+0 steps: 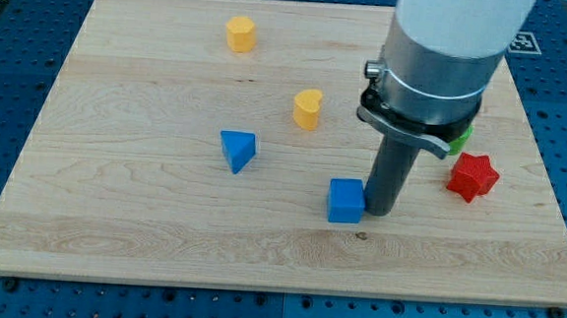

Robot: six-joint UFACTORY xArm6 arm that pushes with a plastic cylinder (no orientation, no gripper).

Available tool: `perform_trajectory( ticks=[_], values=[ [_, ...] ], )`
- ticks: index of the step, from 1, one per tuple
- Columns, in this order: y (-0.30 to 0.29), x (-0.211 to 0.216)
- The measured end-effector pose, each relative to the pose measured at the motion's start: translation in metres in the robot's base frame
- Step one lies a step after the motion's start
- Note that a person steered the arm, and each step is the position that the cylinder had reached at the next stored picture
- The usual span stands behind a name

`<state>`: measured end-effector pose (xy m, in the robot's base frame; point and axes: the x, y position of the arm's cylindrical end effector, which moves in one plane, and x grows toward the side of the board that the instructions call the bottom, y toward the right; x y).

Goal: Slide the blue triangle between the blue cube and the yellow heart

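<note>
The blue triangle (238, 150) lies left of the board's middle. The yellow heart (307, 108) stands up and to the right of it. The blue cube (346, 200) sits lower, to the right of the triangle. My tip (379, 210) rests on the board right next to the cube's right side, touching it or nearly so. The triangle is well to the left of the tip.
A yellow hexagon block (241, 34) stands near the view's top. A red star block (473, 177) lies at the right. A green block (459, 141) is mostly hidden behind the arm. The wooden board (112, 218) lies on a blue perforated table.
</note>
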<state>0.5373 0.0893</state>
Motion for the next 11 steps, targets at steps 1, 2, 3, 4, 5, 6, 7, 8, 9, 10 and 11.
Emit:
perform_trajectory(
  ticks=[1,2,3,4,5,6,7,8,9,10,11],
  values=[
    [-0.019,0.0],
    [-0.027,0.0],
    [-0.027,0.0],
    [-0.016,0.011],
    [-0.006,0.052],
    [-0.047,0.081],
    [-0.111,0.077],
    [-0.155,0.028],
    [-0.176,-0.03],
    [-0.176,-0.032],
    [-0.181,-0.054]
  ],
)
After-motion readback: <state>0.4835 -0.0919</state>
